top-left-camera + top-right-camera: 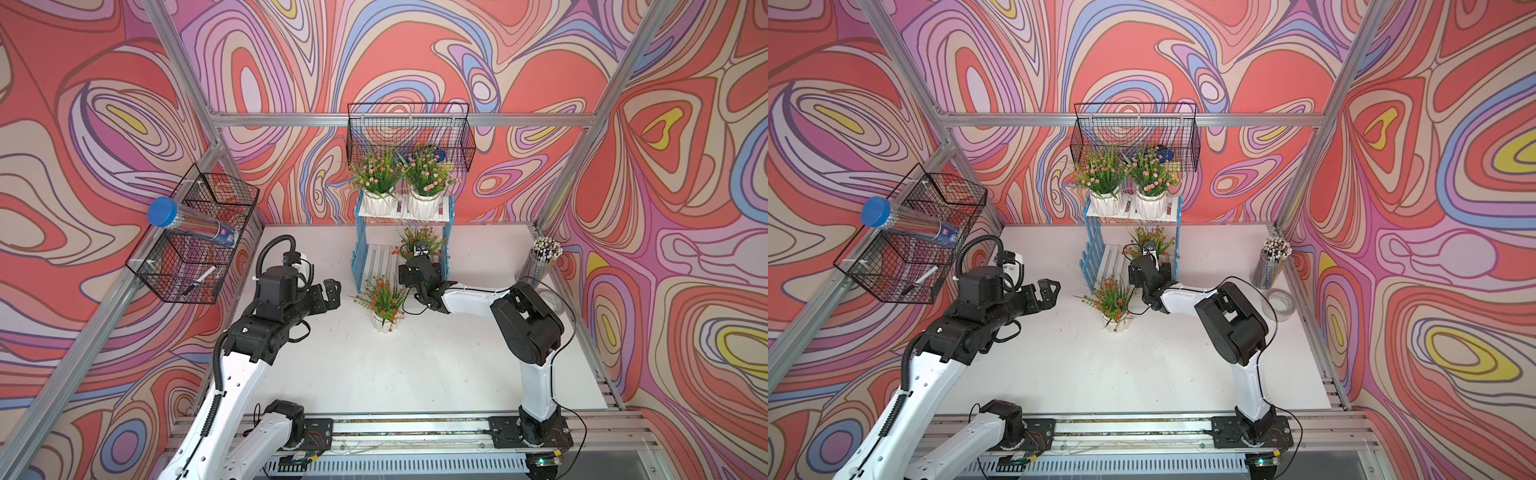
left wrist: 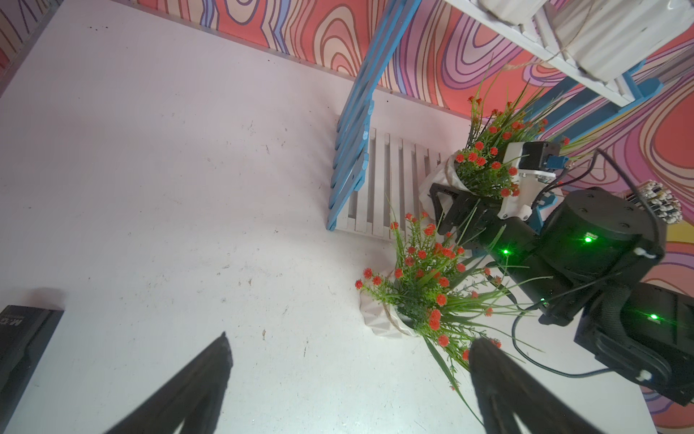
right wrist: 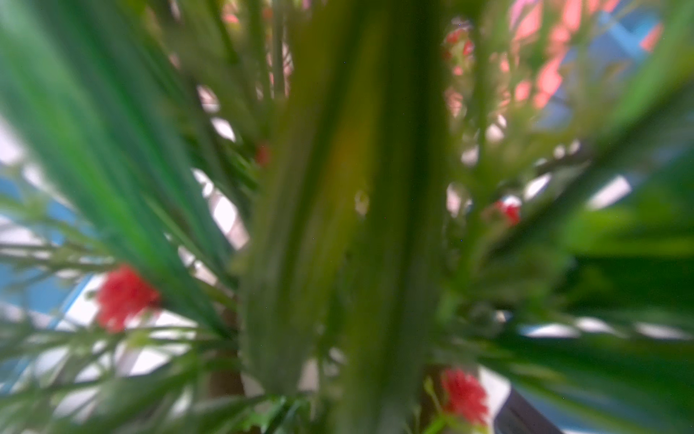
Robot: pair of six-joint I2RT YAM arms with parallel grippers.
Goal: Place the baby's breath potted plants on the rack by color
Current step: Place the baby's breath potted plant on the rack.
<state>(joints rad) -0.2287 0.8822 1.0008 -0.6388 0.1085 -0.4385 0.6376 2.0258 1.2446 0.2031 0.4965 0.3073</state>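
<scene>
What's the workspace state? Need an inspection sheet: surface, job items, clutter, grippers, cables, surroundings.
Surface: white tabletop, small specks and scuffs.
Job's things: two pink plants on the rack's top shelf; shelf red plant on the lower shelf; table red plant upright in front of the rack.
Clutter: pencil cup and tape roll at the table's right edge; pencil tube and marker in the side wire basket.
Grippers: left gripper open, empty; right gripper at the shelf red plant's pot, grip unclear.
Cables: right wrist cable droops beside the table red plant.
Surroundings: patterned walls, aluminium frame, back wire basket.
</scene>
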